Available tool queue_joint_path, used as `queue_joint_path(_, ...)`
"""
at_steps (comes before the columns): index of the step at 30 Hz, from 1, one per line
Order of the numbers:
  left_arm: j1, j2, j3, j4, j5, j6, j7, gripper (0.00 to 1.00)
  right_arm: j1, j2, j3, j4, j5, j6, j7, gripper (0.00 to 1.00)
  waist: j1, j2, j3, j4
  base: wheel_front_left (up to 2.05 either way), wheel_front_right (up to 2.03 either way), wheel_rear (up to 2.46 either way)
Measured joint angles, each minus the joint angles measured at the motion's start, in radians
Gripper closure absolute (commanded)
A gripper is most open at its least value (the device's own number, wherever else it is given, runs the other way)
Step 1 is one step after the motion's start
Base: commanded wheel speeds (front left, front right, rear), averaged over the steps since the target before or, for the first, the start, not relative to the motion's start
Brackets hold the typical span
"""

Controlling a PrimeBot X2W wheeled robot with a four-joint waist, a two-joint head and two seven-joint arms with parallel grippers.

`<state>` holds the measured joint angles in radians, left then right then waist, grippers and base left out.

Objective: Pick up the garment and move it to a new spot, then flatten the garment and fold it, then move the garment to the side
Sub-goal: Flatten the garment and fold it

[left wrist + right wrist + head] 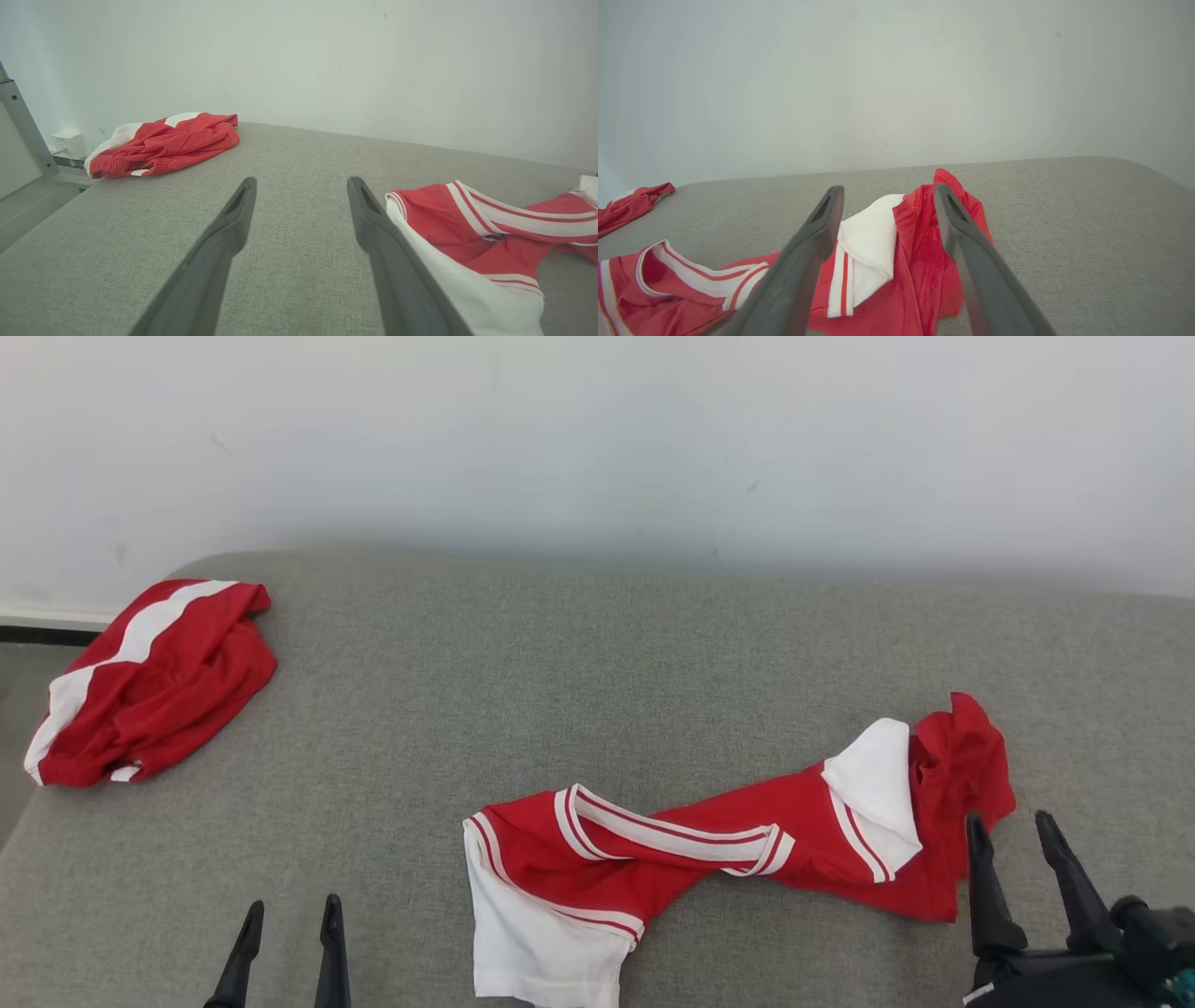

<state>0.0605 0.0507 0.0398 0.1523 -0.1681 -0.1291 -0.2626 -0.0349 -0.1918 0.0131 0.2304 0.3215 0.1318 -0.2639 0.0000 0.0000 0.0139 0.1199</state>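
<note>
The garment (pixel 709 845) is a red shirt with white panels and striped trim, lying crumpled and twisted across the near middle and right of the grey padded surface (pixel 597 653). It also shows in the left wrist view as the garment (pixel 486 233) and in the right wrist view as the garment (pixel 896 261). My right gripper (pixel 1011 829) stands open just in front of the garment's bunched right end, with nothing between its fingers. In its own view the right gripper (pixel 887 198) frames that red and white bunch. At the lower left my left gripper (pixel 292 913) is open, to the left of the shirt; in its wrist view the left gripper (pixel 301 186) is over bare fabric.
A second red and white piece of clothing (pixel 154 677) lies bunched at the far left corner of the surface. A pale wall (pixel 597 439) rises right behind the surface. Left of the surface I see a grey frame (pixel 23 126) and a small white box (pixel 69 142).
</note>
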Motion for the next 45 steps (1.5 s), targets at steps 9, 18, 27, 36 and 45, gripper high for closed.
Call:
queue_joint_path(9,0.018,0.000,0.008,-0.012,0.006,0.000,0.000,0.00,0.129,0.040,-0.074,-0.095,-0.012,0.000,0.000,0.00,-0.0001,0.0000,-0.030,-0.004,0.00,0.00,0.00)
queue_joint_path(18,0.023,0.000,0.010,-0.016,0.011,0.000,0.000,0.00,0.149,0.042,-0.039,-0.032,-0.007,0.000,0.000,0.00,0.0000,0.0000,-0.041,0.003,0.00,0.00,0.00)
queue_joint_path(27,0.028,0.000,-0.017,-0.021,0.018,-0.002,0.000,0.00,0.024,0.036,0.037,0.191,0.012,0.000,0.007,0.00,0.0000,0.0000,-0.041,0.052,0.00,0.00,0.00)
queue_joint_path(36,0.025,0.000,-0.033,-0.015,0.016,-0.002,0.000,0.00,-0.088,0.049,0.054,0.407,0.064,0.000,0.005,0.00,0.0001,0.0001,-0.026,0.116,0.00,0.00,0.00)
queue_joint_path(45,0.016,0.000,-0.034,-0.012,0.015,-0.002,0.000,0.00,-0.179,0.061,0.072,0.549,0.125,0.000,0.002,1.00,0.0001,0.0001,0.001,0.151,0.00,0.00,0.00)
